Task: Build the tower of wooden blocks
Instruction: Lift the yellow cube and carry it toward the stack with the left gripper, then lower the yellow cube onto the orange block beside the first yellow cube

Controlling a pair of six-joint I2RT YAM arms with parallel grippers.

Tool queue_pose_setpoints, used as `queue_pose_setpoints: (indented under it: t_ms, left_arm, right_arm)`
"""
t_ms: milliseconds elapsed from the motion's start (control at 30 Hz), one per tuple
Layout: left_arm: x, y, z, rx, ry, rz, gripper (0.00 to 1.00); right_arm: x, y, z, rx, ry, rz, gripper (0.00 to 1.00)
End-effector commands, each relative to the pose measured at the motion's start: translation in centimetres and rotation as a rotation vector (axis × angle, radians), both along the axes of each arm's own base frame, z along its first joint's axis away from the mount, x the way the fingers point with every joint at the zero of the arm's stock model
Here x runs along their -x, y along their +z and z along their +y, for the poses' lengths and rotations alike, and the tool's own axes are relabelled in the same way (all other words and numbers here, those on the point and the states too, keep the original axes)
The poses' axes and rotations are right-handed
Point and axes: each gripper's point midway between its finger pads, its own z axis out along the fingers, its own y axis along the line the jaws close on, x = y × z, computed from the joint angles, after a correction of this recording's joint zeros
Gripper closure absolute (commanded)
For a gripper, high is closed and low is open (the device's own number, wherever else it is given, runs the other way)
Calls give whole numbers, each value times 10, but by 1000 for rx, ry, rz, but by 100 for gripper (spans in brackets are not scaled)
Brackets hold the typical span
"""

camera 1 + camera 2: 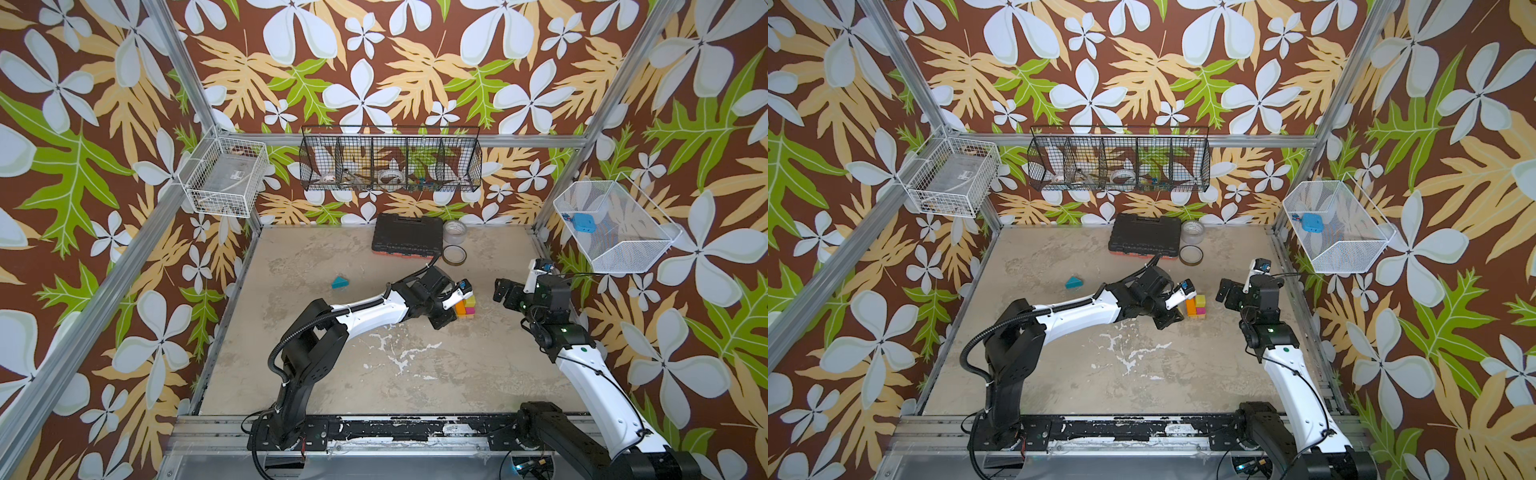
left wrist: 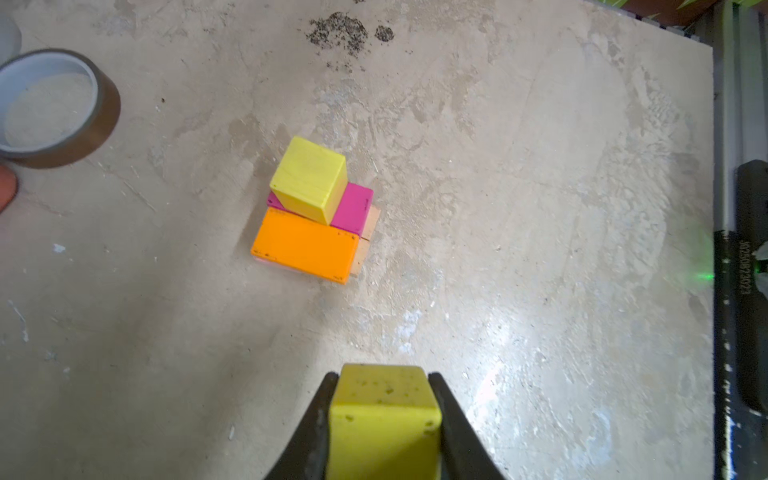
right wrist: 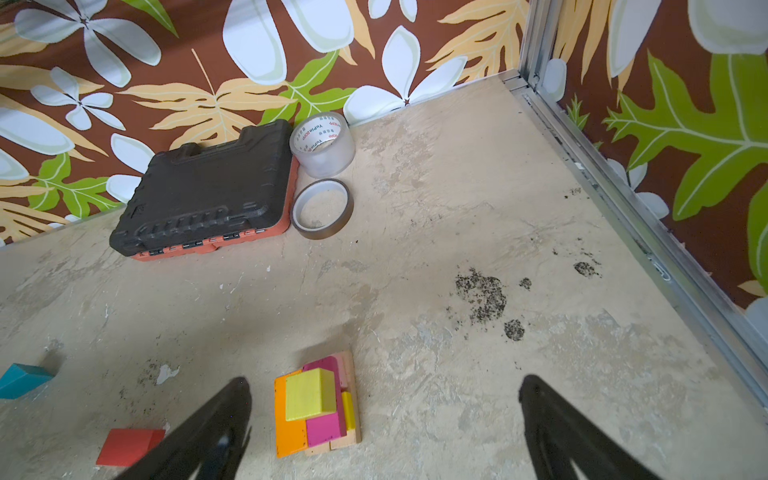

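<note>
The tower [image 1: 466, 308] [image 1: 1198, 307] stands right of the table's middle. It has a yellow cube [image 2: 309, 178] on magenta [image 2: 353, 208] and orange [image 2: 305, 245] bricks, over plain planks [image 3: 340, 442]. My left gripper [image 2: 382, 376] is shut on a second yellow cube [image 2: 384, 415] and hangs above the table just short of the tower. My right gripper [image 3: 384, 381] [image 1: 500, 291] is open and empty, to the right of the tower. A teal wedge [image 1: 340, 282] [image 3: 23, 380] lies apart to the left. A red block [image 3: 126, 446] lies nearer the tower; my left arm hides it in both top views.
A black tool case [image 1: 407, 237] lies against the back wall, with a clear tape roll [image 1: 455, 230] and a brown tape ring [image 1: 454, 254] beside it. Wire baskets hang on the walls; the white one on the right [image 1: 631, 257] holds a blue gadget [image 1: 582, 221].
</note>
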Motion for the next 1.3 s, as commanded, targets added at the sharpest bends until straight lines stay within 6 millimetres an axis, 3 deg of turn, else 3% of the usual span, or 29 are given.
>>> queue_pose_setpoints:
  t_ms: [0, 467, 700, 1267]
  left_arm:
    - [0, 0, -5, -37, -69, -21, 100]
    - [-15, -8, -28, -92, -219, -28, 100]
    - [-25, -19, -28, -106, -223, -4, 100]
    - [-40, -22, -33, -105, -226, 10, 100]
  right_arm:
    - [-3, 7, -1, -15, -12, -25, 0]
    - [-22, -23, -11, -40, -51, 67, 0]
    - [-28, -28, -12, -44, -57, 75, 0]
    - [-34, -36, -14, -51, -59, 102, 0]
